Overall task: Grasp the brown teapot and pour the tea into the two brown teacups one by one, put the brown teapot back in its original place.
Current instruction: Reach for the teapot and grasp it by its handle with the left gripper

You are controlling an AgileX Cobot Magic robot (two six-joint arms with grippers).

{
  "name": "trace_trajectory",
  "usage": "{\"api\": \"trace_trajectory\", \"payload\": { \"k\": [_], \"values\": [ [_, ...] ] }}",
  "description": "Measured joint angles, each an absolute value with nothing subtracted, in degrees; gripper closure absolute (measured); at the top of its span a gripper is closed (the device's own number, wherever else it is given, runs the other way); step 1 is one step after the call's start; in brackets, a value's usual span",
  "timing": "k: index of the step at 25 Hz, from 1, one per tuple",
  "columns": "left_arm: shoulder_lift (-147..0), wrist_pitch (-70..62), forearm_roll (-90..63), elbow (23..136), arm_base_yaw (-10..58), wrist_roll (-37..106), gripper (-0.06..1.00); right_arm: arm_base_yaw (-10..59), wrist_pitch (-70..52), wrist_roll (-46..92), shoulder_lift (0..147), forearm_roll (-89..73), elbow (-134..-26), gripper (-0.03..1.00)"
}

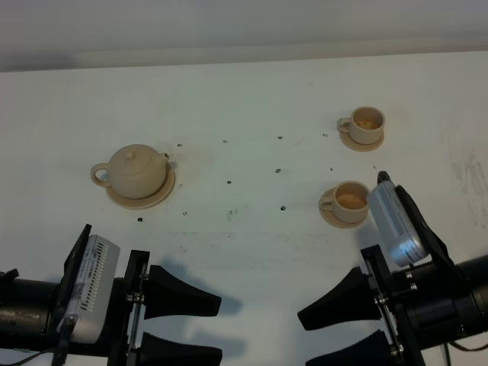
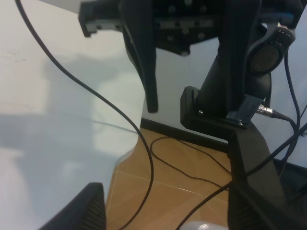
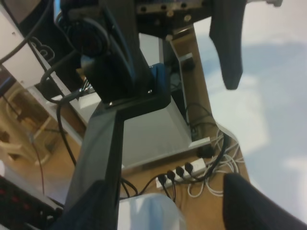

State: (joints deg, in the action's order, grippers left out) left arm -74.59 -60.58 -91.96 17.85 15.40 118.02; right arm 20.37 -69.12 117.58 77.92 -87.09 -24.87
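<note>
The brown teapot (image 1: pixel 137 171) stands upright on its wide tan saucer (image 1: pixel 162 197) at the left of the white table, with its handle pointing left. The two brown teacups sit on small saucers at the right, one farther back (image 1: pixel 367 122) and one nearer (image 1: pixel 351 198); both look orange-tan inside. My left gripper (image 1: pixel 219 331) is open and empty near the front edge, well in front of the teapot. My right gripper (image 1: pixel 303 337) is open and empty too, in front of the nearer cup. Neither wrist view shows the tea set; each shows only the open left gripper (image 2: pixel 123 146) or right gripper (image 3: pixel 229 130).
Small dark specks dot the table (image 1: pixel 252 91) between teapot and cups. The right wrist camera housing (image 1: pixel 395 221) hangs close beside the nearer cup. The wrist views show the table edge, wooden floor (image 2: pixel 163 187), loose cables, a power strip (image 3: pixel 184 171) and black arm mounts.
</note>
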Motion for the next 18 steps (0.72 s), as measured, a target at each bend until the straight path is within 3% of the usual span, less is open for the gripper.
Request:
{"api": "trace_trajectory", "payload": {
  "k": [18],
  "values": [
    [-74.6,-60.6,-99.1,17.8,15.4,118.0,0.40,20.4,-69.1,119.8,77.9,-94.8,-24.7,0.45]
  ]
}}
